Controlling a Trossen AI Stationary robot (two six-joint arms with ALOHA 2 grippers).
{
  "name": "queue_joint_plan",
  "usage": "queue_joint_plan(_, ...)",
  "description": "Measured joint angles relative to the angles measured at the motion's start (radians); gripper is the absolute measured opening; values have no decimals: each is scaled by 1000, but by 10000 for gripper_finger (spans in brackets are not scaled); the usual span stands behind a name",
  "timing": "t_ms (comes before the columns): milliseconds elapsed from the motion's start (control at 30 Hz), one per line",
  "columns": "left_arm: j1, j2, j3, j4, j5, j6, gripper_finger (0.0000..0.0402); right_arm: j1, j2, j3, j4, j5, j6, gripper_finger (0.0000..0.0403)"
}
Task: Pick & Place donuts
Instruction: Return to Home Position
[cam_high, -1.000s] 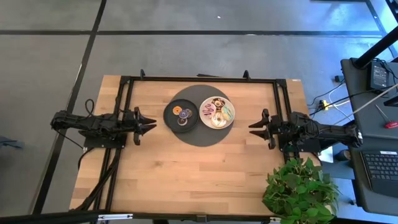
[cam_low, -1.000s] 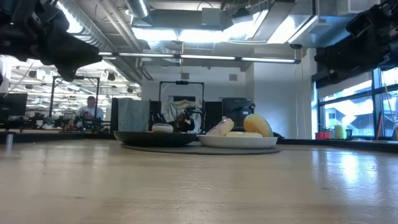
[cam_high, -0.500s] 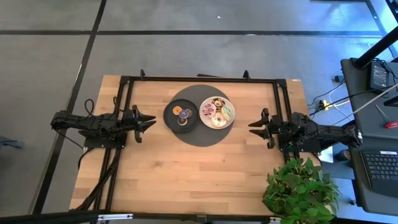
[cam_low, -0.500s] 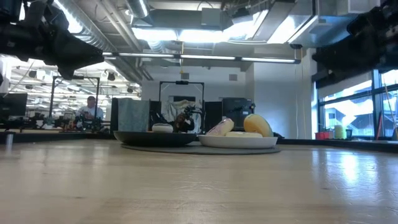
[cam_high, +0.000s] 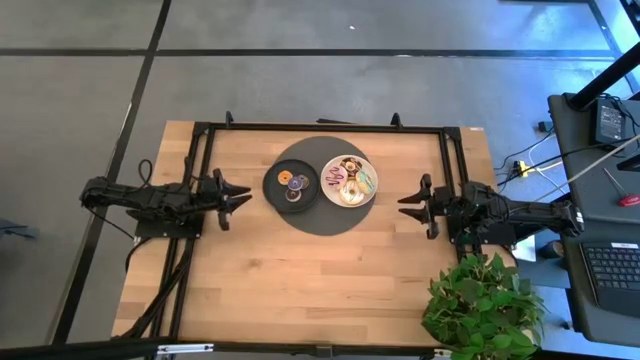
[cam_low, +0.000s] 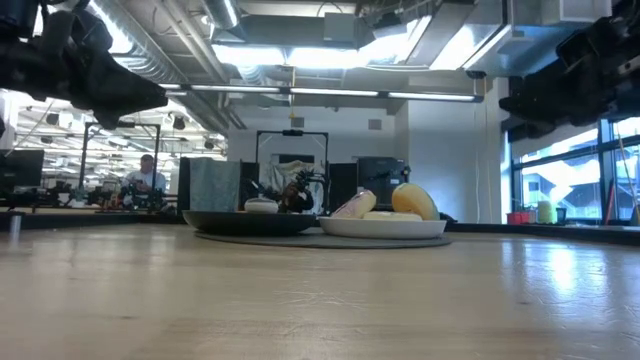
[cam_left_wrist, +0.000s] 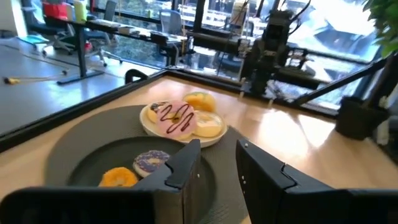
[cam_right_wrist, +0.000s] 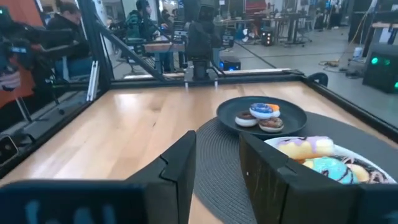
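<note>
The donuts lie on two plates in the middle of the table. Four mini ones, an orange (cam_high: 284, 177), a purple (cam_high: 298, 182) and two brown (cam_high: 292, 195), rest on the black plate (cam_high: 270, 186). Several larger iced ones (cam_high: 350, 180) are heaped on the white plate (cam_high: 324, 190); the left wrist view shows a pink one with chocolate lines (cam_left_wrist: 174, 117) on top. My left gripper (cam_high: 247, 199) hovers open to the left of the black plate. My right gripper (cam_high: 404, 205) hovers open to the right of the white plate. Both point level at the plates, above the table.
Both plates sit on a round dark mat (cam_high: 320, 222). A black rail frame (cam_high: 320, 127) runs around the work area. A potted plant (cam_high: 485, 305) stands at the table's near right corner. Bare wood (cam_high: 310, 275) lies on the near side of the mat.
Both grippers have edged a little toward the plates in the middle and sunk slightly, as the low view shows. The donuts and plates have stayed put.
</note>
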Motion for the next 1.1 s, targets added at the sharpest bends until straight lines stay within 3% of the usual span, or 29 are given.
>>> queue_joint_plan(367, 0, 6, 0, 0, -17, 61, 101, 0, 0, 0, 0, 0, -175, 124)
queue_joint_plan(1100, 0, 6, 0, -1, -18, 103, 98, 0, 0, 0, 0, 0, -172, 124)
